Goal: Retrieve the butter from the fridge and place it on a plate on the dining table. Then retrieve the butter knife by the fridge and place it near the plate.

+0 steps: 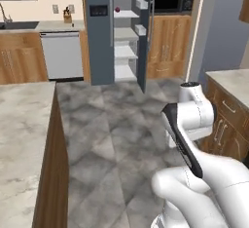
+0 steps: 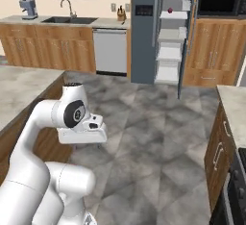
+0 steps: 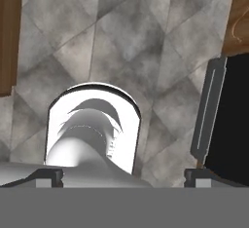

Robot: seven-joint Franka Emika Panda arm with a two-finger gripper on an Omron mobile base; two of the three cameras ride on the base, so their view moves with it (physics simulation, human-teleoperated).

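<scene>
**Parked short of the open fridge, hand folded down and empty**

Stopped on the grey tiled floor (image 2: pixel 158 137) well short of the fridge (image 1: pixel 99 32); right door swung wide, presumably to bare the white shelves (image 1: pixel 125 51) for a reach not yet begun; left door shut, black panel facing the room. Butter not made out on any shelf from this far off; only a small dark-red item (image 1: pixel 116 10) on an upper shelf, too small to name. Butter knife likewise not made out beside the fridge; knife block (image 1: pixel 67 16) on the far wall tabletop left of the fridge, not the task's knife.

Hand (image 3: pixel 124 176) tucked low by the robot's own base and aimed at the floor, likely a travel posture to keep clear of the cabinets on either side; finger tips (image 3: pixel 48 177) spread to the full width, nothing between them, nothing held.

Dining table (image 1: pixel 22 139) close on the left, marbled top bare in the part that shows; plate not to be seen on that part. Dishwasher (image 1: pixel 62 54) and sink (image 2: pixel 67 20) along the far wall; microwave (image 2: pixel 218 0) right of the fridge. Judged at the very start: closing on the fridge comes first.
</scene>
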